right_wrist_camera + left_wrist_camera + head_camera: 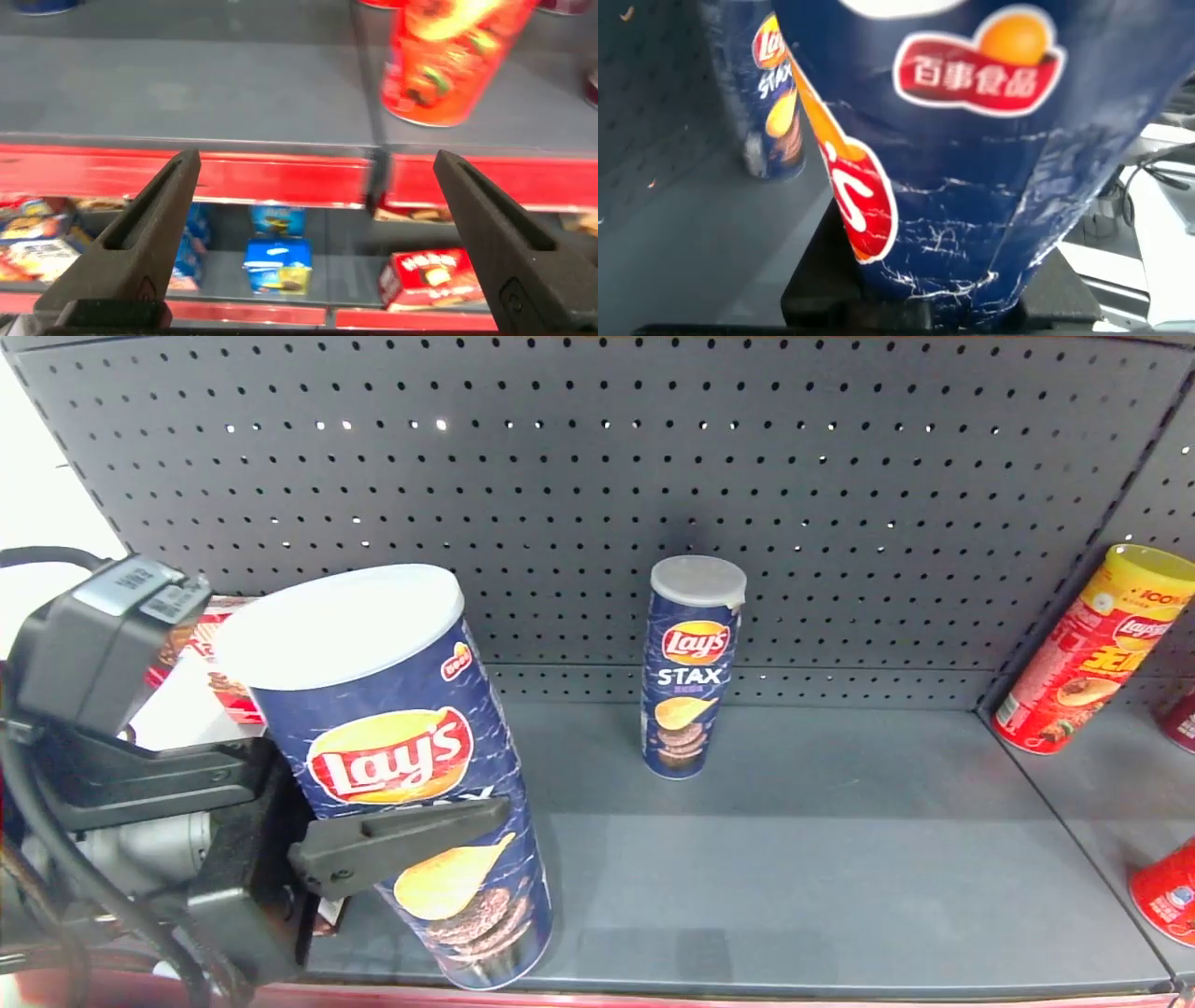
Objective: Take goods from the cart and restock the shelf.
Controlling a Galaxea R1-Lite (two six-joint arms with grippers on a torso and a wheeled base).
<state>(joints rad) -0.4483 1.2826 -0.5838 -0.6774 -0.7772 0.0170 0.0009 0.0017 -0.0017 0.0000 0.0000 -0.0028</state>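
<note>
The tall dark-blue cardboard chip canister with a white plastic lid (401, 775) is at the front left of the grey metal shelf deck (840, 859). Its long axis is close to upright, with the lid end tipped a little to the robot's left. Its base sits at the deck's front edge, and I cannot tell whether it touches the deck or hangs just above it. The left gripper (411, 840) is clamped on the canister's lower half, with one black finger lying across the front face and the other hidden behind. A second, matching blue canister with a grey lid (691, 672) stands upright farther back, near the dark perforated back panel (653, 476), ahead of the held one and to its right. The bare deck between the two looks like the place to set it, so the move would go forward and slightly right while keeping the canister vertical. The right gripper (318, 168) has its fingers spread and holds nothing. It hangs before the shelf's red front strip (234, 173), facing a red canister (439, 65) in the neighbouring bay, so the left arm is the one placed to do this.
</note>
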